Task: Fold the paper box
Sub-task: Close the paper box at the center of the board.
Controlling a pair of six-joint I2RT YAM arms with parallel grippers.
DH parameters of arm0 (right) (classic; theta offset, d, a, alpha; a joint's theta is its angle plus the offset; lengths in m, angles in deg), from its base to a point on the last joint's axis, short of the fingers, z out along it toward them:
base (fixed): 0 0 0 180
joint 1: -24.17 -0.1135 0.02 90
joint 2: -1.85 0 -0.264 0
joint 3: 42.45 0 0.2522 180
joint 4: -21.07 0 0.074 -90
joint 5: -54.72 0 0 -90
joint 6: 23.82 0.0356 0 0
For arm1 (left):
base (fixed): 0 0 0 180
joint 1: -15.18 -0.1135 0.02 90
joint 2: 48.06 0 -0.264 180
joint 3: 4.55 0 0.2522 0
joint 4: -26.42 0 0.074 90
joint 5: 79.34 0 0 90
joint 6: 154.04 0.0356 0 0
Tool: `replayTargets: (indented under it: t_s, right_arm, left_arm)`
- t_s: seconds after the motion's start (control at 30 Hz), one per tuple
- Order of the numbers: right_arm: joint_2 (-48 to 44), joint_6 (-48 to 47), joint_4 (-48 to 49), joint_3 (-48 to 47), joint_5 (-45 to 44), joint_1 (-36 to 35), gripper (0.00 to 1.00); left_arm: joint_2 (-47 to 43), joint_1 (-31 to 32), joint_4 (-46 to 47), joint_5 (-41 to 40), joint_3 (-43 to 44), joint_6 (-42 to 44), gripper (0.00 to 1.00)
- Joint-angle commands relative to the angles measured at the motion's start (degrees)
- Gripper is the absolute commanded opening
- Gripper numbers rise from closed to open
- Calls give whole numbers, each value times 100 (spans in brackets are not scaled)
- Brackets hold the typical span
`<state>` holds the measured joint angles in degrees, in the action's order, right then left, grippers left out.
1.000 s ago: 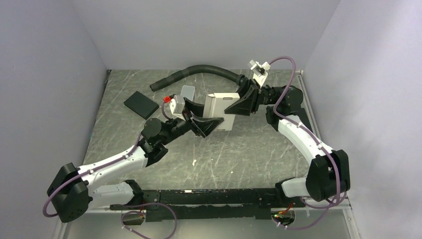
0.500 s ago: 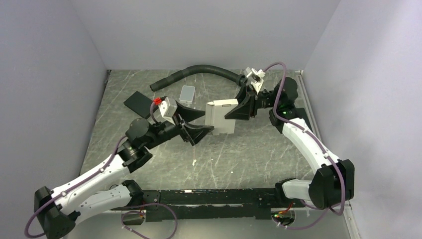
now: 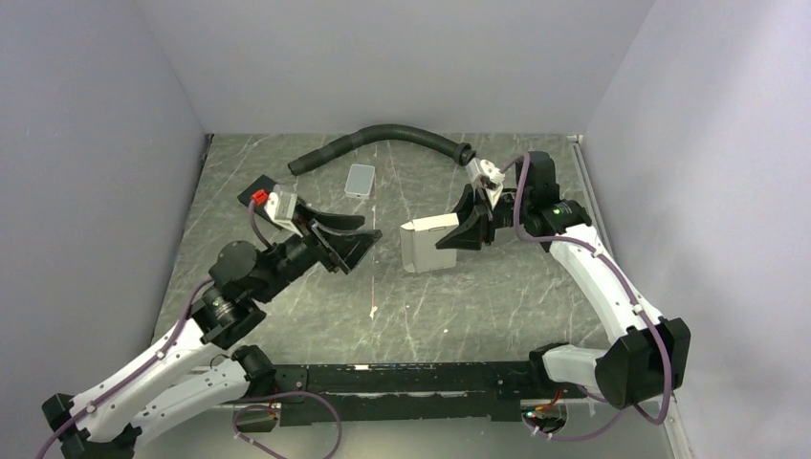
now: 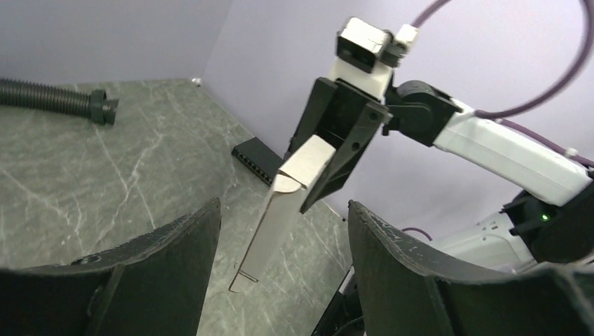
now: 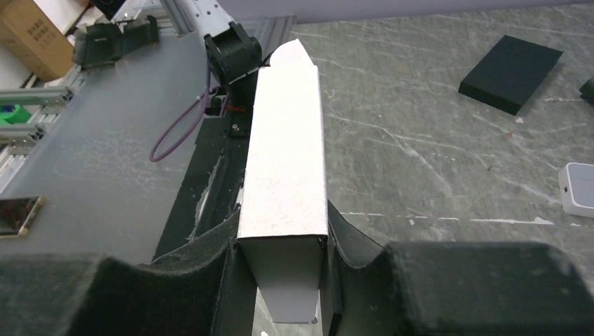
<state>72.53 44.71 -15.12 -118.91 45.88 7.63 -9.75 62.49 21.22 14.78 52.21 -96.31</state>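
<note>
My right pincer (image 3: 463,231) clamps the paper box (image 3: 427,247). My left pincer (image 3: 352,237), at the box's 9 o'clock, stands wide, holding nothing.

Soft, even light throughout; shadows on the counter (image 3: 430,296) are faint. In the right wrist view the paper box (image 5: 284,161) glares white.
</note>
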Motion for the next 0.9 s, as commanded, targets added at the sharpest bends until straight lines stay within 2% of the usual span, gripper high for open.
replayTargets:
  t_s: [0.0, 0.5, 0.87]
  right_arm:
    - [-174, -1294, -847, -300, 4, 12, 1]
    - [-174, -1658, -1071, -210, -7, -33, 1]
    - [-176, -1488, -921, -179, -104, -38, 0]
  left_arm:
    - [315, -28, 193, -394, -116, -985, 70]
    - [1244, -34, 778, -22, -5, -1232, 58]
    - [1346, -29, 737, 352, 56, -1294, 50]
